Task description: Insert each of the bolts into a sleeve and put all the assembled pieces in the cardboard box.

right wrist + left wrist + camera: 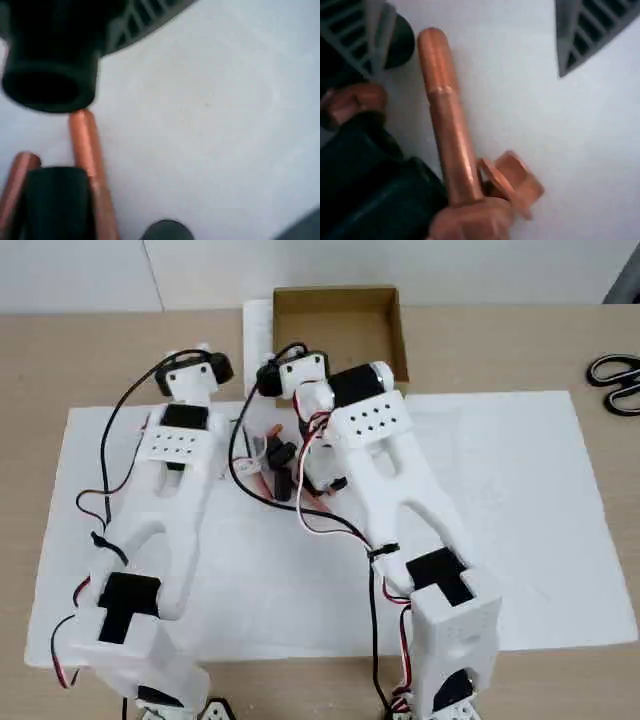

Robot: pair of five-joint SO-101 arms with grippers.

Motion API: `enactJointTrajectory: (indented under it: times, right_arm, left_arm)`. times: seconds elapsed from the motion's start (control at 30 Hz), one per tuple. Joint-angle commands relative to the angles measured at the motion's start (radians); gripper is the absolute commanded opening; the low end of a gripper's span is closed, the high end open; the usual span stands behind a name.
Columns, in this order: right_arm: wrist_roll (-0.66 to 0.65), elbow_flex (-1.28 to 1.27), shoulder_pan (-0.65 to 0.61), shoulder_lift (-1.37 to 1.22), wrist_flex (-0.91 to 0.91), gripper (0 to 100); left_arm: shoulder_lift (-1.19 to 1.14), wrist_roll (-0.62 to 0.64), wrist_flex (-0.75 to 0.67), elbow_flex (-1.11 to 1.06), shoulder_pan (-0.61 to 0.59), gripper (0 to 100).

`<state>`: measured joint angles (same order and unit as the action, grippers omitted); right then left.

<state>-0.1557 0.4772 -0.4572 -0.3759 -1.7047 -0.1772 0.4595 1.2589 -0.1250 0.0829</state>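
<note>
**High view.** An open cardboard box point(340, 335) sits at the far side of the counter point(60, 360), just beyond a white sheet point(500, 500). Two white arms point(180, 440) lean over that sheet. Between their wrists lies a small heap of copper bolts and black sleeves point(277, 455), near the box but outside it. A pair of scissors point(615, 380) lies on the bare counter, well apart from the heap.

**Left wrist view.** The left gripper point(470, 70) hangs over the sheet with its ribbed grey fingers point(357, 35) spread wide and holding nothing. A long copper bolt point(447, 130) lies flat on the sheet, closer to one finger than the other. The hexagonal head of a second bolt point(515, 185) is just beside its lower shaft. Dark sleeves point(365, 195) crowd against its other side.

**Right wrist view.** The right gripper point(85, 45) has its fingers point(145, 20) closed on a black sleeve point(47, 80), whose open end points at the tip of a bare bolt shaft point(90, 165) on the sheet. Another sleeve point(57, 200) lies alongside that shaft, with a further copper shaft point(17, 185) on its other side.
</note>
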Motion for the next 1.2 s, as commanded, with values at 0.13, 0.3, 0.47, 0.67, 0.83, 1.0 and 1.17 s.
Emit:
enactJointTrajectory:
  times: [0.13, 0.3, 0.47, 0.67, 0.83, 1.0, 1.17]
  right_arm:
    - [0.012, 0.055, 0.008, 0.076, -0.018, 0.3]
    - [0.012, 0.055, 0.008, 0.076, -0.019, 0.3]
    - [0.012, 0.055, 0.008, 0.076, -0.019, 0.3]
    - [0.014, 0.055, 0.008, 0.073, -0.019, 0.3]
    - [0.014, 0.054, 0.008, 0.071, -0.019, 0.3]
    - [0.014, 0.054, 0.008, 0.070, -0.018, 0.3]
    - [0.014, 0.054, 0.008, 0.070, -0.018, 0.3]
  left_arm:
    - [-0.008, 0.121, -0.008, 0.044, 0.071, 22]
    - [-0.107, 0.166, -0.037, 0.050, 0.069, 22]
    - [-0.143, 0.207, -0.051, 0.051, 0.069, 22]
    - [-0.146, 0.250, -0.115, 0.051, 0.035, 22]
    - [-0.149, 0.252, -0.137, 0.051, 0.032, 14]
    - [-0.149, 0.247, -0.143, 0.047, 0.034, 3]
    - [-0.150, 0.247, -0.140, 0.045, 0.038, 3]
